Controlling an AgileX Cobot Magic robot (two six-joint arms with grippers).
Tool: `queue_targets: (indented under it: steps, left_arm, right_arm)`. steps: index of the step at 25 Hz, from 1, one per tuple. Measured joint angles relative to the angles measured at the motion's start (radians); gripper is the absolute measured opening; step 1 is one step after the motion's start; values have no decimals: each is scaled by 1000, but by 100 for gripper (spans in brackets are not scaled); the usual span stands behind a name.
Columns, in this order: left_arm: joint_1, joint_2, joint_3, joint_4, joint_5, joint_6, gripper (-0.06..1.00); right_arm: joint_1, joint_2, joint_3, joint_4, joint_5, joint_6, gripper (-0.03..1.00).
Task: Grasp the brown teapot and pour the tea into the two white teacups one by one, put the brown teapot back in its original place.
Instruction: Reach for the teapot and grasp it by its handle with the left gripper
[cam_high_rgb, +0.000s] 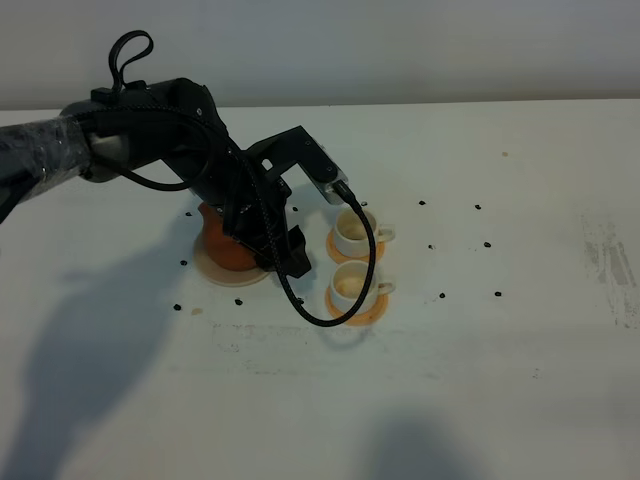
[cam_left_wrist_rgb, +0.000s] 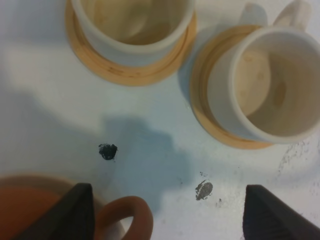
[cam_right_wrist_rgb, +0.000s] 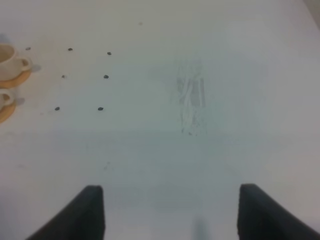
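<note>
Over the brown teapot (cam_high_rgb: 220, 246), left arm (cam_high_rgb: 150, 130) crooked low, tool (cam_left_wrist_rgb: 167, 187) wide open astride the handle (cam_left_wrist_rgb: 136, 212).

White surface (cam_high_rgb: 480, 390), matte, shadowed front-left. Beige saucer (cam_high_rgb: 214, 271) left of centre. Two orange coasters just right of saucer, one (cam_high_rgb: 331, 243) behind other (cam_high_rgb: 368, 313), close together. Small black dots (cam_high_rgb: 441, 296) scattered around saucer and coasters. Grey scuffs (cam_high_rgb: 612, 262) near right edge. Faint smears (cam_high_rgb: 245, 345) in front of saucer.
</note>
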Motion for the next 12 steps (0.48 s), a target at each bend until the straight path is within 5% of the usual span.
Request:
queue_targets:
  steps: [12]
  left_arm:
    - [22, 0, -1, -21, 14, 0, 60]
  right_arm:
    - [0, 0, 0, 0, 0, 0, 54]
